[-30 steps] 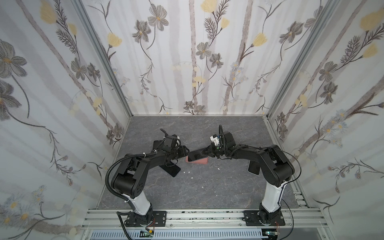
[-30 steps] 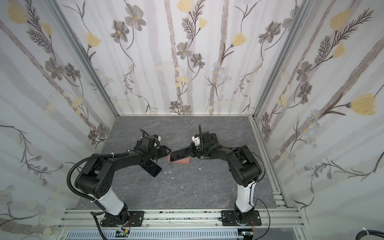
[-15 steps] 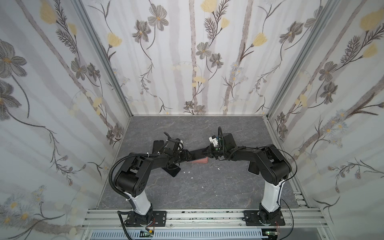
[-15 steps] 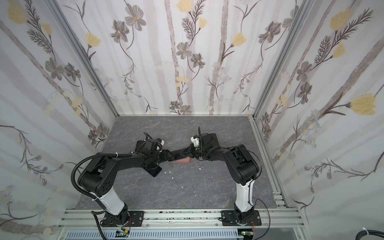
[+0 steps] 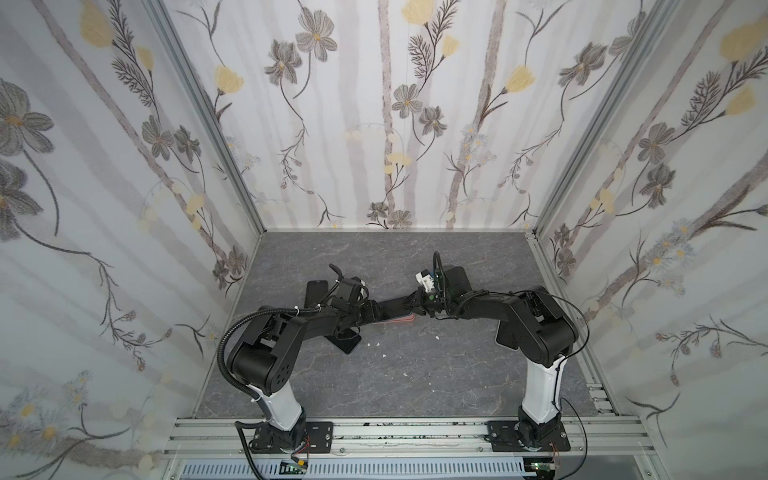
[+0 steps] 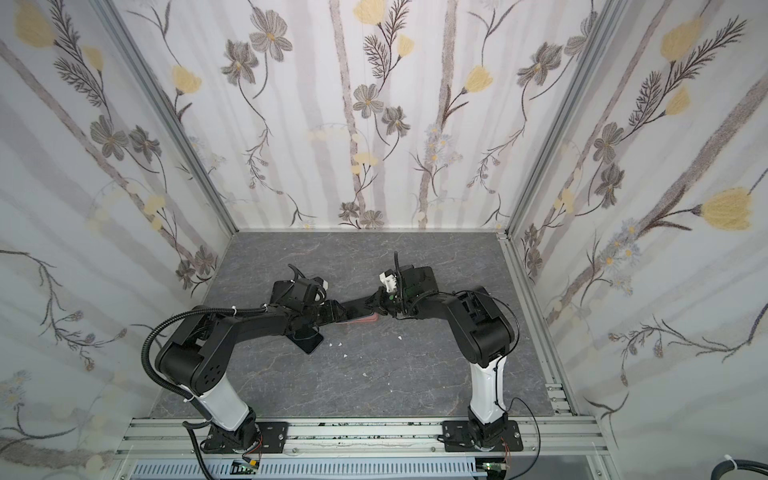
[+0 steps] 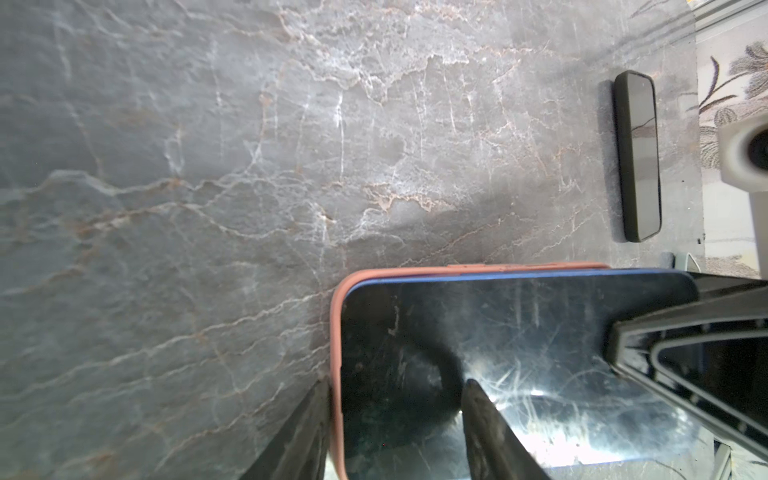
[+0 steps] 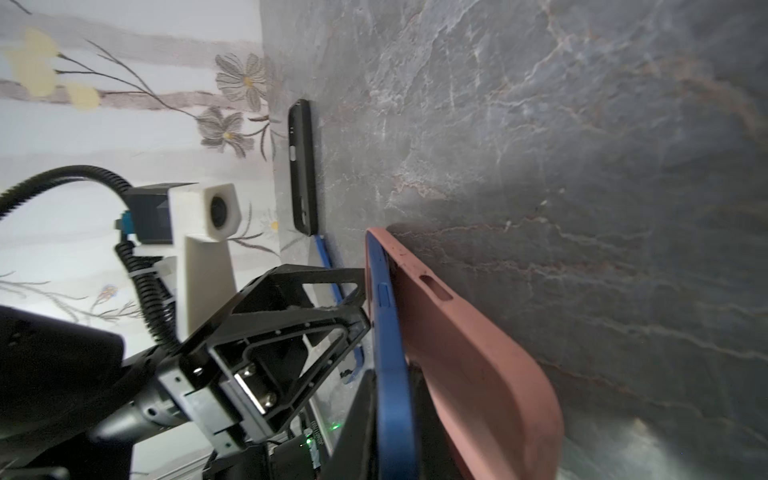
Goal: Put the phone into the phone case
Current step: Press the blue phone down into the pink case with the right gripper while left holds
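While the blue phone (image 7: pixel 519 332) sits half-seated in the pink case (image 8: pixel 478 365) at mid-frame in both top views, the left pincer (image 7: pixel 395 384), open astride the case's end, should press the screen flat; the right pincer (image 5: pixel 413 300) grips the phone.

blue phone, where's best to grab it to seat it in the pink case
Likely the phone by its end toward the robot's right, from that side, pinched across screen and back: it stands clear of the case there, while the far end is tucked in.
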Motion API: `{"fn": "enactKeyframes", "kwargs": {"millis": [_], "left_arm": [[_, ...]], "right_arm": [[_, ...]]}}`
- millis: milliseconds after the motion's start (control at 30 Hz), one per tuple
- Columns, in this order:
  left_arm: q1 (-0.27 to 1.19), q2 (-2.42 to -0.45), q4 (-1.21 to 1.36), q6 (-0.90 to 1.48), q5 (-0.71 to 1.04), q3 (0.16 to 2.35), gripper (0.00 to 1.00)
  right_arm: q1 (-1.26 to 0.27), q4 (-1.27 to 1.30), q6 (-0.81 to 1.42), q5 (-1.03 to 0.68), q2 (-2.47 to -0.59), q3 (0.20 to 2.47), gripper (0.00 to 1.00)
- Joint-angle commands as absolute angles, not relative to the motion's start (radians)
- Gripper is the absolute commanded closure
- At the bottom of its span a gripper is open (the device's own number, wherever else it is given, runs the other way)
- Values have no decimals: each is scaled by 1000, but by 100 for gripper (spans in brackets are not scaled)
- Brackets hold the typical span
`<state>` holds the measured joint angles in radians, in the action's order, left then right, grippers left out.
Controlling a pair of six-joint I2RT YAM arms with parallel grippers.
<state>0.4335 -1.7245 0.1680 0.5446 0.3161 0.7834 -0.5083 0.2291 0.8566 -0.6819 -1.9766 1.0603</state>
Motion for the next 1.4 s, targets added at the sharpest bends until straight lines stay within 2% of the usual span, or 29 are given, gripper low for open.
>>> {"fn": "enactKeyframes", "kwargs": {"millis": [0, 333, 567, 767, 900, 967, 1133, 1367], "left_arm": [[436, -1738, 121, 518, 302, 792, 50], [437, -1718, 94, 506, 283, 785, 50], [433, -1697, 61, 477, 255, 805, 51], [435, -1715, 59, 470, 264, 795, 52], [443, -1723, 64, 472, 283, 790, 53], [444, -1724, 62, 465, 292, 790, 58], [446, -1718, 52, 458, 299, 788, 59], [448, -1715, 47, 456, 317, 783, 59]], "right_arm": [[-510, 3, 788, -522, -1981, 1073, 80], [-528, -173, 732, -461, -1927, 1182, 58], [-525, -315, 677, -380, -1863, 1220, 53], [-525, -340, 641, -345, -1824, 1182, 57], [-529, -274, 661, -383, -1827, 1128, 67], [-533, -250, 669, -404, -1840, 1116, 72], [-540, -162, 710, -470, -1857, 1088, 84], [-543, -172, 707, -460, -1888, 1095, 88]]}}
